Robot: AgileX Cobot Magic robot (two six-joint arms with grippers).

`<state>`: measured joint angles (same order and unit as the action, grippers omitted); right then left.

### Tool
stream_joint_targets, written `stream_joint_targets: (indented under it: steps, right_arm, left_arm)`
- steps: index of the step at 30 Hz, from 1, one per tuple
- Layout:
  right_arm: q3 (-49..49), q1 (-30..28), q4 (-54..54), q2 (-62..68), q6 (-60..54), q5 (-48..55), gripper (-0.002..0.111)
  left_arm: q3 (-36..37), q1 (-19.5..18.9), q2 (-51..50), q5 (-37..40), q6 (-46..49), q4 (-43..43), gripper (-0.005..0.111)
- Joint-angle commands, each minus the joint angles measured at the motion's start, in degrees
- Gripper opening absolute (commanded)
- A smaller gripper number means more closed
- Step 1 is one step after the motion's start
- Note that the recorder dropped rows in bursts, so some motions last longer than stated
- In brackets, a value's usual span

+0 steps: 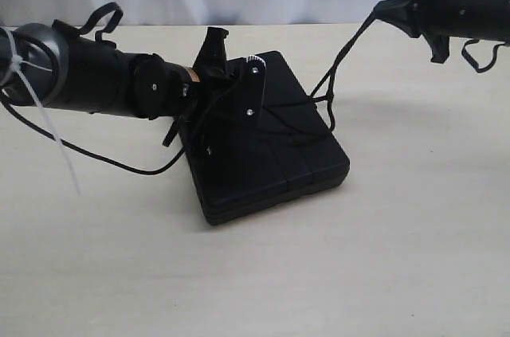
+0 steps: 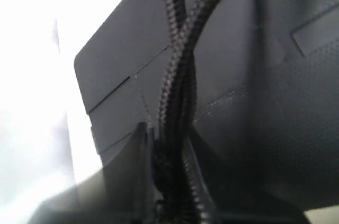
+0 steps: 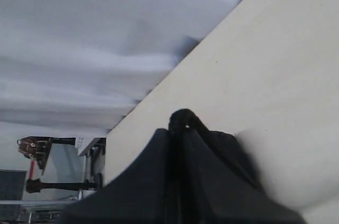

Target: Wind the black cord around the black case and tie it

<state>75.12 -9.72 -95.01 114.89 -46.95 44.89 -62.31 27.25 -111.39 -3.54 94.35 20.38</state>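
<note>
**A:** What's hard to make out?

**B:** The left tool (image 1: 233, 68) blurs into the black case (image 1: 279, 154), black on black. The right arm is cut off at the frame edge.

**A:** And the poses?

**B:** The left arm reaches in low, its tool clamped on two strands of the black cord (image 1: 347, 54) at the case's left corner. The right tool (image 1: 392, 12) is raised, pinching the cord taut. The case lies mid-tabletop (image 1: 398, 265).
</note>
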Motion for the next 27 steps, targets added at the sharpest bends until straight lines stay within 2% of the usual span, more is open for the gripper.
stream_joint_targets:
  steps: [1,12,27]
  right_arm:
    - [0.2,-0.2,-4.9,-0.5,-2.1,3.5,0.004]
    - [0.2,-0.1,0.5,-0.4,-4.4,3.1,0.004]
    - [0.1,-0.1,14.8,0.3,-1.2,8.7,0.004]
  left_arm:
    - [-0.1,0.5,0.4,-2.2,0.1,-9.0,0.000]
    - [-0.1,1.1,0.4,-9.9,0.1,-10.7,0.000]
    - [-0.1,1.1,-1.2,-13.3,-3.3,-10.1,0.000]
